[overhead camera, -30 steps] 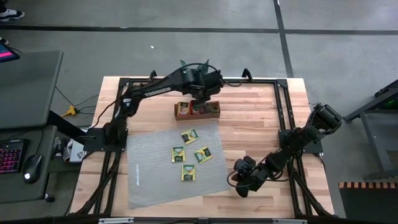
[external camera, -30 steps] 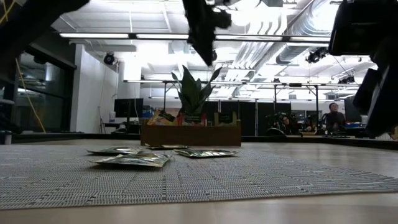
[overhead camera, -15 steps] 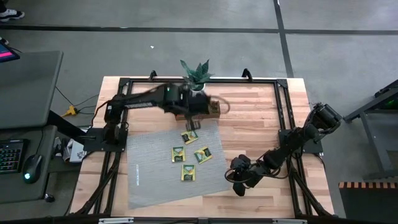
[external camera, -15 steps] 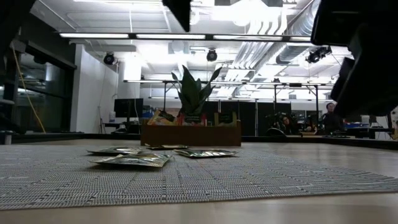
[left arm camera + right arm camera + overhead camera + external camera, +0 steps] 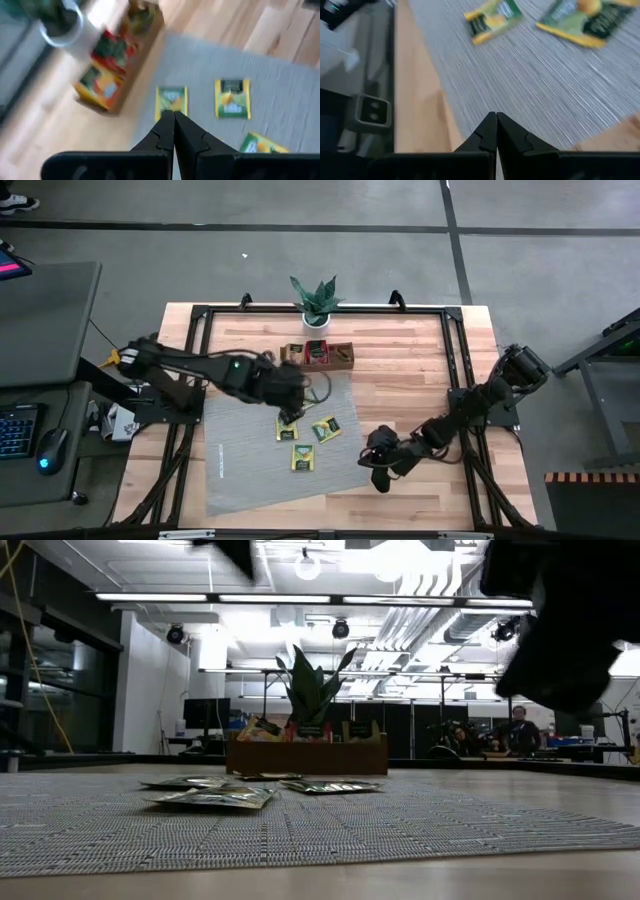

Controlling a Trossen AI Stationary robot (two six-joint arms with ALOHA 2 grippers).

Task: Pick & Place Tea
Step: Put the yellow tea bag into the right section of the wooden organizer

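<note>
High view shows the pale wooden table [image 5: 400, 380] with the grey ribbed mat [image 5: 250, 470] on its left half. The left end effector [image 5: 290, 412] hangs over the mat's far part, above the yellow-and-green tea-bag sachets [image 5: 307, 442] lying loose there; four are visible in this view, one mostly hidden behind the end effector and its cable, one beside the end effector and partly under it, two others nearer the front. In the left wrist view its two dark fingers [image 5: 172, 131] are pressed together with nothing between them, their tips pointing at one sachet [image 5: 171, 100], another sachet [image 5: 232, 98] just beside it.

The brown three-compartment wooden tray [image 5: 320, 356] sits just beyond the mat's far edge, holding red and yellow sachets [image 5: 107, 67]. A green spiky plant in a white pot [image 5: 315, 300] stands behind the tray.

The right end effector [image 5: 378, 470] is at the mat's right edge, near the front. In the right wrist view its fingers [image 5: 495, 134] are also closed on nothing, over the mat.
</note>
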